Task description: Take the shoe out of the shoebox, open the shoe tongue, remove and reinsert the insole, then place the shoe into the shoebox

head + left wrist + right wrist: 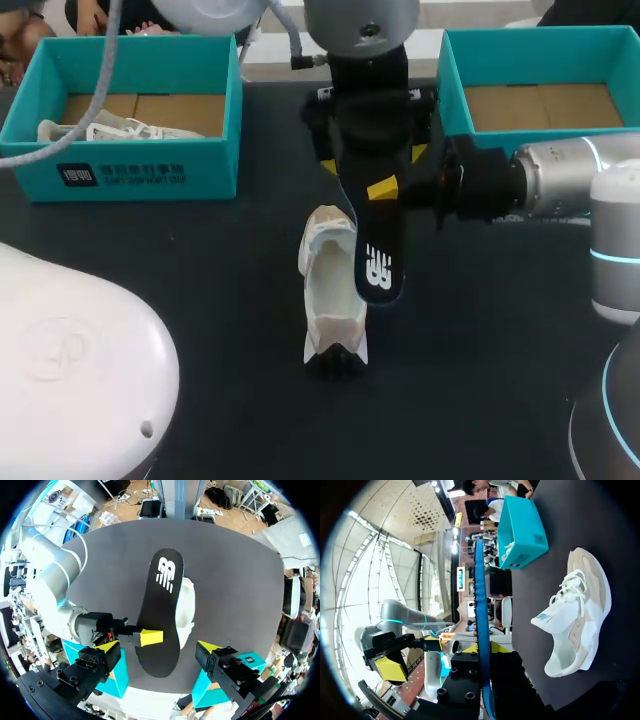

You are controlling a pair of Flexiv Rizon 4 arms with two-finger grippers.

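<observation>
Two shoes (328, 290), one insole (378, 250), two shoeboxes (150, 165)

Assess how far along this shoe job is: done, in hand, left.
Done: the white and beige sneaker stands on the dark table, its black foam insole out. In hand: the right gripper holds the insole above it; the left gripper hangs open. Left: reinsert the insole, then put the sneaker into a teal cardboard shoebox.
</observation>
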